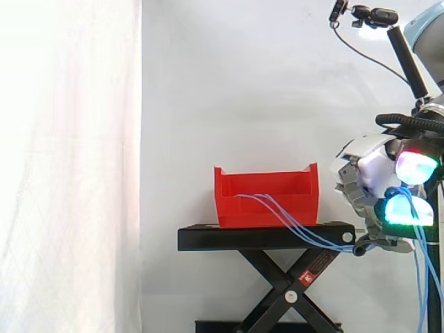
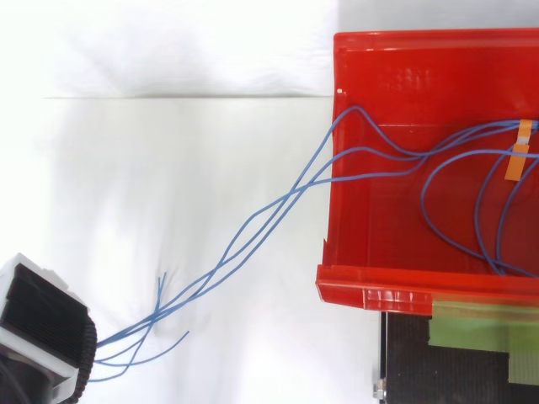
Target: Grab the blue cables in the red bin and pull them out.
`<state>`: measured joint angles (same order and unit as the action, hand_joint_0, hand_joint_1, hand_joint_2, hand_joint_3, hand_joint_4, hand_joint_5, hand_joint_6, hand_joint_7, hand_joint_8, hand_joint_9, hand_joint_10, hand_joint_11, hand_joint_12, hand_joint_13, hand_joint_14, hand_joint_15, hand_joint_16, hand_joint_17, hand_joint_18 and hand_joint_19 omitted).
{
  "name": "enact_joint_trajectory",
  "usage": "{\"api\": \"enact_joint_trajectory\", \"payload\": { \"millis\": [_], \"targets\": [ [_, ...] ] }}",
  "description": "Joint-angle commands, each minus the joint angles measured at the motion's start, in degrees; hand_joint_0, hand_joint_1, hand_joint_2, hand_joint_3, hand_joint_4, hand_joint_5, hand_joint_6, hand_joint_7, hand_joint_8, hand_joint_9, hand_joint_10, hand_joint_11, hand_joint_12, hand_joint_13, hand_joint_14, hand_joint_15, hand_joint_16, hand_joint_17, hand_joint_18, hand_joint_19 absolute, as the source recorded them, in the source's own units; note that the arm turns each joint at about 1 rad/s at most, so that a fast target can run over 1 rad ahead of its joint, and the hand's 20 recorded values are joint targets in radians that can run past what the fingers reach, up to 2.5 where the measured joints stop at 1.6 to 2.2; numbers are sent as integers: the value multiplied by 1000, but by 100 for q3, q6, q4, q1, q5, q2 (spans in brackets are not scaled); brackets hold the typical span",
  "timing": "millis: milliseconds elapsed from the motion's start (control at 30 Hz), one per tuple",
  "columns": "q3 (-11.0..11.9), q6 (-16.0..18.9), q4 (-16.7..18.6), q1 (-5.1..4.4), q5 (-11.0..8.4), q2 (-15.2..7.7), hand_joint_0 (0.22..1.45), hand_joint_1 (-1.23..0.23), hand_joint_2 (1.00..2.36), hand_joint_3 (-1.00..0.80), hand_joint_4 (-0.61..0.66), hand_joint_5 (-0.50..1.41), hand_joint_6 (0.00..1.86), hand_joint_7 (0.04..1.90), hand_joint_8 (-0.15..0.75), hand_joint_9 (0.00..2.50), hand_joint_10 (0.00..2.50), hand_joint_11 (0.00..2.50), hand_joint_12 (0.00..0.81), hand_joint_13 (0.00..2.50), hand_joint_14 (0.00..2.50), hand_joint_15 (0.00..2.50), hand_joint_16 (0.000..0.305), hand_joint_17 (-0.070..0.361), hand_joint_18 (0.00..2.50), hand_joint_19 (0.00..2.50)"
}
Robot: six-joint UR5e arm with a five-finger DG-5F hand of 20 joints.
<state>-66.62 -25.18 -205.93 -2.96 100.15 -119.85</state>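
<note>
The red bin [image 1: 236,182] stands on the black stand [image 1: 208,239]. Several thin blue cables [image 1: 291,218] leave it over its wall and slant down to the right into my hand [image 1: 374,173] at the view's right edge, beside and slightly above the stand top. The fingers are curled round the cables, and the glowing pads [image 1: 415,166] face outward. More cable hangs below the hand. From above, the cables [image 2: 253,220] stretch from loops inside the bin [image 2: 333,126] to my hand [image 2: 42,324] at the lower left, with loose ends fanning out there.
Orange tape [image 2: 518,156] binds the cables inside the bin at the right. Green tape [image 2: 480,324] lies on the stand [image 2: 446,370] beside the bin. The stand rests on crossed scissor legs [image 1: 277,277]. A small camera mount [image 1: 374,15] hangs above my hand. A white curtain is behind.
</note>
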Motion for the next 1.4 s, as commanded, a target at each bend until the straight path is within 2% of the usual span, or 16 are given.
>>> {"api": "enact_joint_trajectory", "payload": {
  "millis": [0, 133, 333, 900, 1133, 1367],
  "targets": [
    [0, 0, 0, -3, 4, -4, 584, -809, 1000, -1000, 68, 901, 221, 770, 292, 1239, 13, 1417, 371, 1332, 952, 1303, 59, 133, 928, 837],
    [0, 0, 0, 6, 4, 5, 578, -804, 1000, -1000, 65, 999, 67, 845, 288, 1248, 15, 1404, 369, 1352, 917, 1313, 60, 134, 927, 841],
    [0, 0, 0, -3, 4, -4, 596, -824, 1000, -1000, 52, 1028, 27, 864, 278, 1254, 16, 1410, 358, 1355, 881, 1345, 58, 130, 916, 848],
    [0, -53, 0, -3, 13, 5, 648, -864, 1000, -1000, 24, 1076, 80, 881, 256, 1299, 20, 1453, 333, 1388, 787, 1421, 53, 119, 907, 865],
    [0, -106, -44, -3, 22, 5, 697, -895, 1000, -1000, 1, 1086, 188, 863, 236, 1321, 21, 1482, 306, 1397, 721, 1494, 49, 111, 895, 881],
    [9, -158, -79, 6, 22, 5, 768, -923, 1000, -1000, -10, 1078, 212, 891, 212, 1310, 23, 1501, 288, 1402, 653, 1552, 45, 101, 869, 905]
  ]
}}
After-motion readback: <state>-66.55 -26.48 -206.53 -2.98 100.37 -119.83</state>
